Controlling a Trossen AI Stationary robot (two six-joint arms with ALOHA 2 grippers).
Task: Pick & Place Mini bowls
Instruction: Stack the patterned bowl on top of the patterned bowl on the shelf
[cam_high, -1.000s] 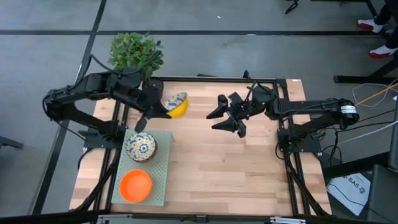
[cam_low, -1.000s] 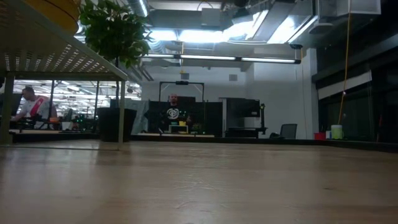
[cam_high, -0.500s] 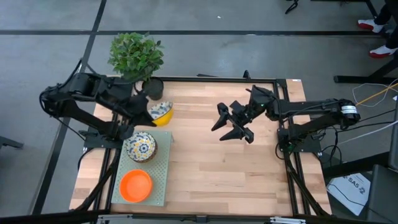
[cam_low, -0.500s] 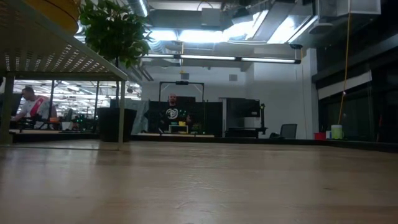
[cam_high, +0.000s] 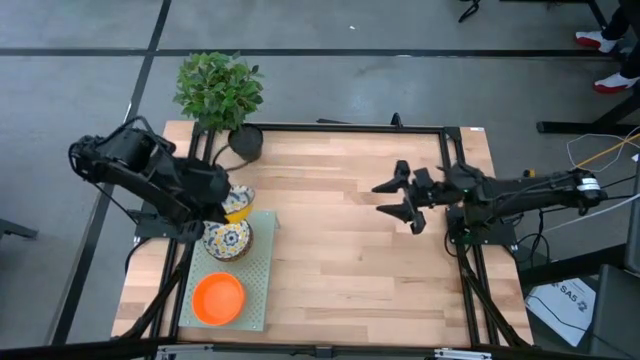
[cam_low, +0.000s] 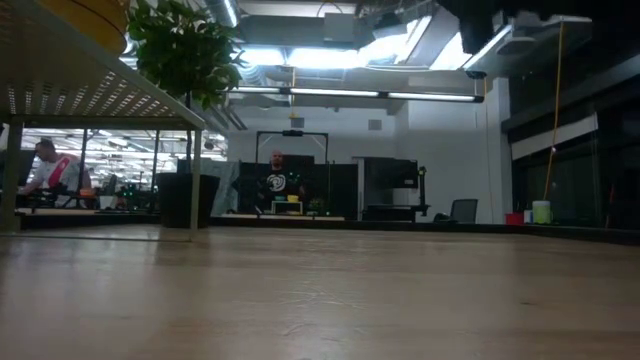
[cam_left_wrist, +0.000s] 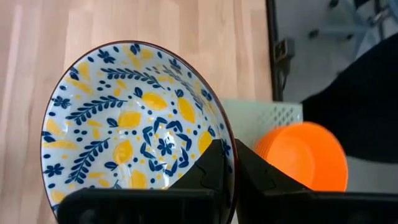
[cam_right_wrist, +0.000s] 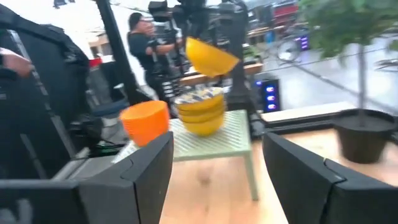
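Note:
In the high view my left gripper (cam_high: 222, 200) is shut on a mini bowl (cam_high: 240, 204), yellow outside and blue-and-yellow floral inside (cam_left_wrist: 134, 121). It hovers just above a stack of patterned bowls (cam_high: 227, 240) on a pale green rack (cam_high: 262, 262). Orange bowls (cam_high: 218, 298) sit nearer on the same rack. The right wrist view shows the held bowl (cam_right_wrist: 211, 56) over the patterned stack (cam_right_wrist: 202, 112), beside the orange stack (cam_right_wrist: 146, 118). My right gripper (cam_high: 398, 202) is open over the table's right half, touching nothing. My left gripper holds the patterned bowl by its rim (cam_left_wrist: 227, 163). One finger (cam_left_wrist: 208, 171) is inside the bowl and the other finger (cam_left_wrist: 264, 183) is outside the wall. The bowl is lifted clear and tilted, over the stack on the rack.
A black pot (cam_high: 246, 142) with a green plant (cam_high: 218, 88) stands at the table's far left corner. A black frame (cam_high: 440, 130) runs round the table. Bare wood (cam_high: 330, 250) lies between the rack and my right arm. The low view shows the rack's underside (cam_low: 90, 90) and people in the room behind.
My left gripper has carried the bowl from beside the plant pot toward the table's near edge, ending over the patterned stack on the rack. The bowl has turned in the hold along the way. My right arm has drawn back toward the table's right edge, still open.

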